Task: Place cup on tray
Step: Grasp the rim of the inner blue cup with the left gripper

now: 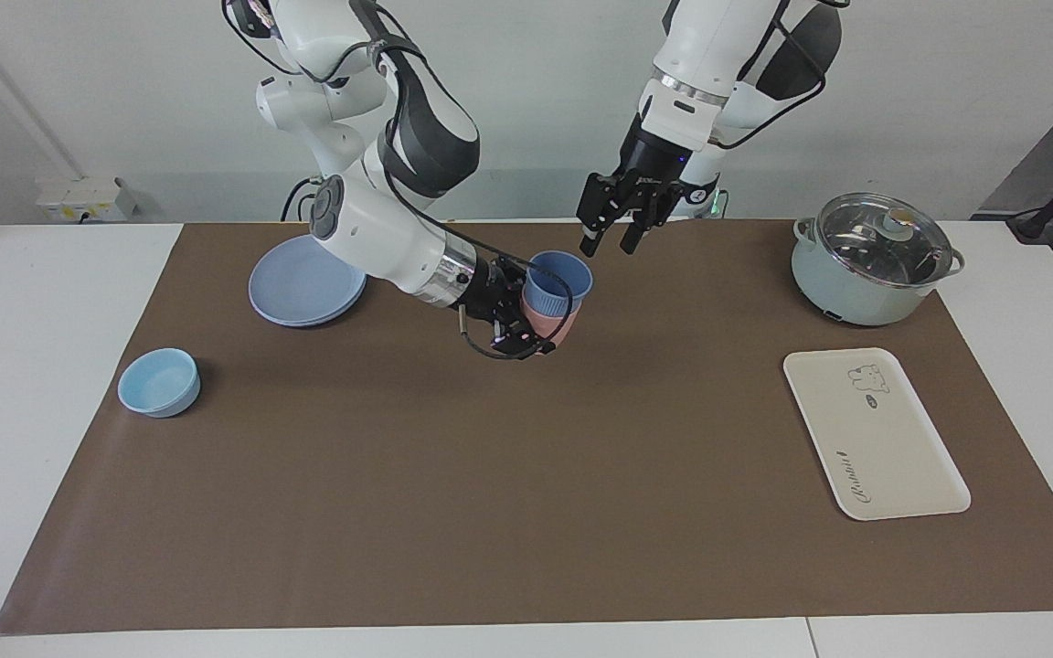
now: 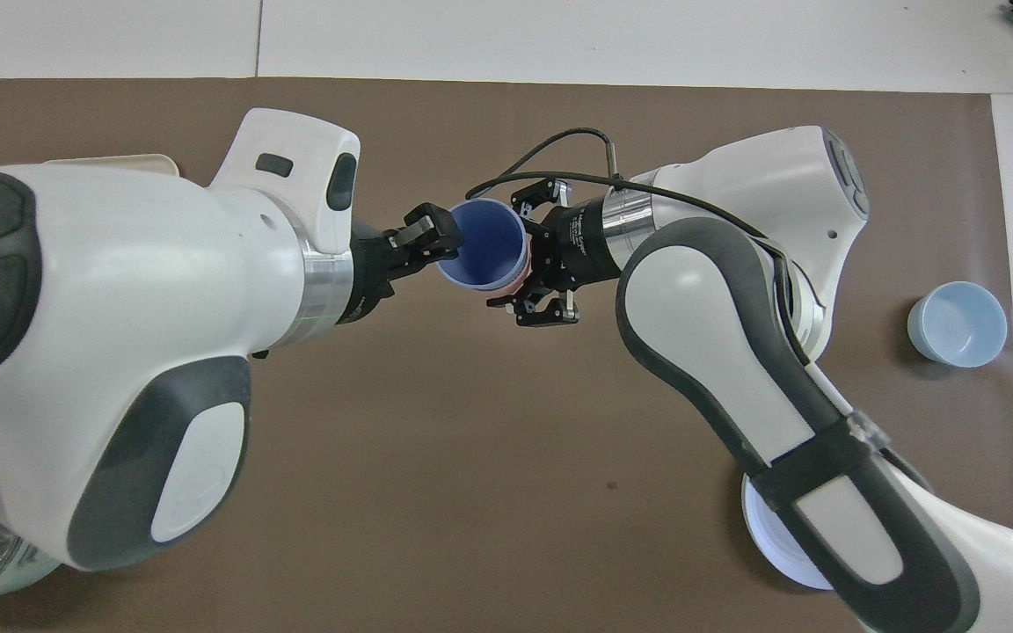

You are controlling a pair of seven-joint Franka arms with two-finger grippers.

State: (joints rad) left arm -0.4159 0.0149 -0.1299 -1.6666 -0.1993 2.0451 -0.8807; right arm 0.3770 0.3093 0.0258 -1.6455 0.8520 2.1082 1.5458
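Note:
The periwinkle-blue cup (image 1: 559, 279) (image 2: 482, 242) sits nested inside a salmon-pink cup (image 1: 556, 324) at the middle of the brown mat. My right gripper (image 1: 534, 309) (image 2: 531, 255) reaches in from the side, its fingers closed around the pink cup. My left gripper (image 1: 611, 242) (image 2: 436, 239) is open and empty, hanging above the mat beside the blue cup's rim, toward the left arm's end. The cream-white tray (image 1: 874, 434) lies flat toward the left arm's end, farther from the robots than the cups. In the overhead view only a strip of the tray (image 2: 120, 161) shows past the left arm.
A lidded pale-green pot (image 1: 872, 260) stands near the robots at the left arm's end, nearer than the tray. A round blue plate (image 1: 303, 283) and a light-blue bowl (image 1: 159, 382) (image 2: 957, 323) lie toward the right arm's end.

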